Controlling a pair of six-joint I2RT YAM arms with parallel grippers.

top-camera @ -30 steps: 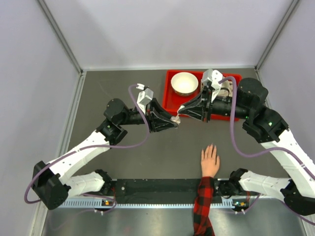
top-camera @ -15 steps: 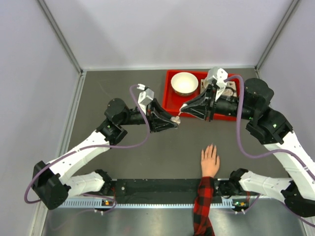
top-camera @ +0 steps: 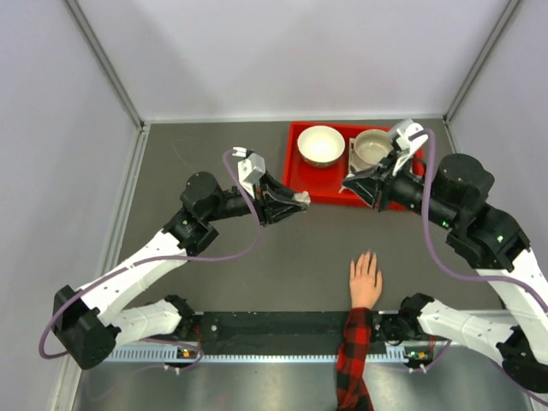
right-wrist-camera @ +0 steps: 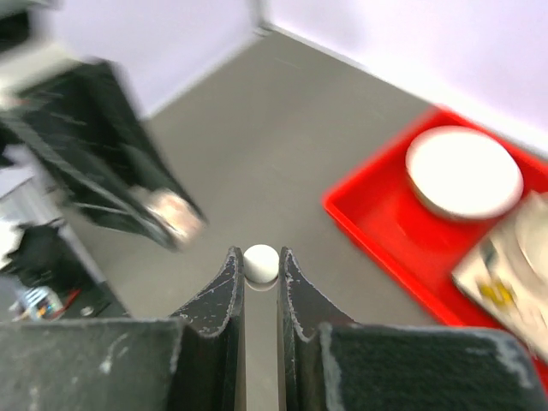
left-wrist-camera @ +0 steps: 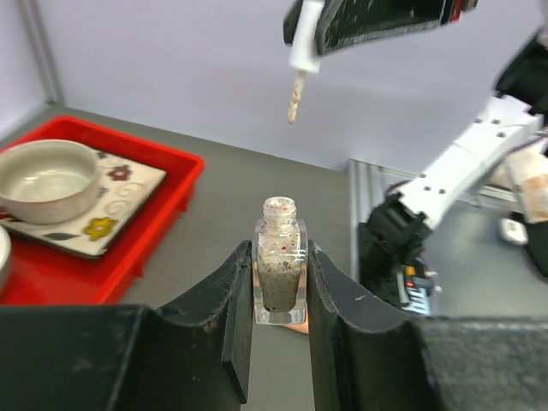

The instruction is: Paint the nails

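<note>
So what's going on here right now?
The left gripper holds an open polish bottle upright. The right gripper is shut on the cap, with its brush out of the bottle, up by the red tray. A hand lies flat at the near edge of the table. The brush is nowhere near the nails, so none are painted yet.
</note>
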